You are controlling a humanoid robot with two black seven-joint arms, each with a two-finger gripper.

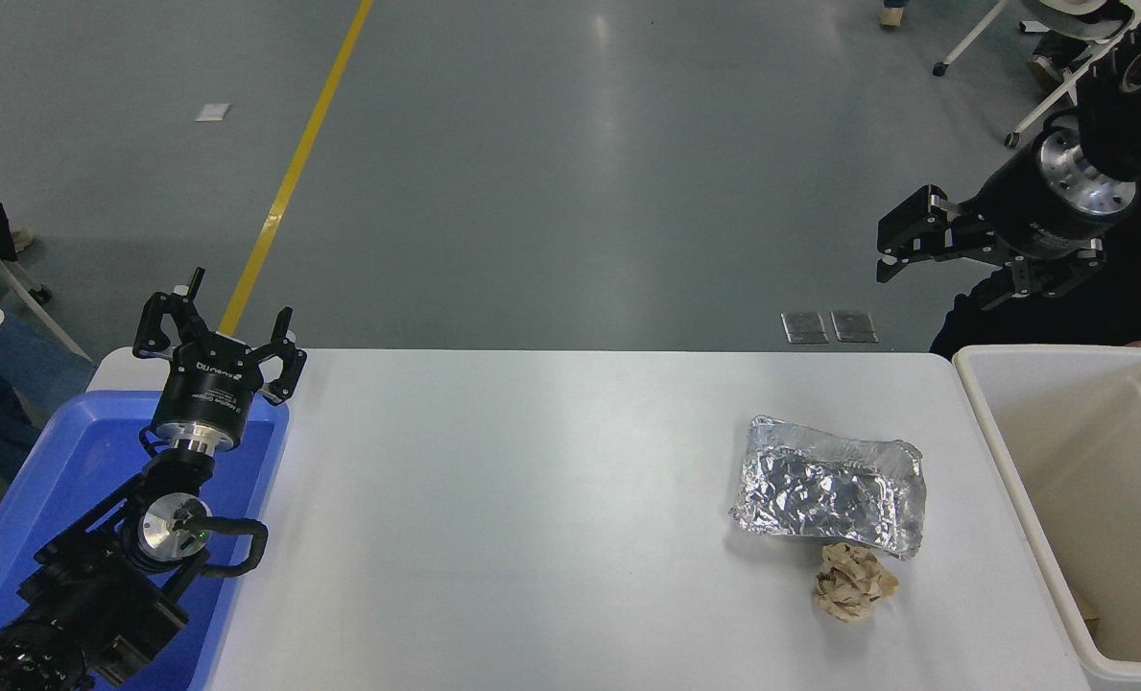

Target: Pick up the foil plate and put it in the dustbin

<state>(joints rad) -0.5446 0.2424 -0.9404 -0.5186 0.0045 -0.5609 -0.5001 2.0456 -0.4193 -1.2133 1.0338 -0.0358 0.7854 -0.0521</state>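
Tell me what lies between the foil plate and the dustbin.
Nothing: in the head view only bare white table separates the foil plate from the dustbin. The crumpled paper ball sits nearer the camera, outside that stretch.

Crinkled shiny foil plate (829,488)

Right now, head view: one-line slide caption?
Foil plate and paper ball on table; right gripper open, aloft beyond dustbin.
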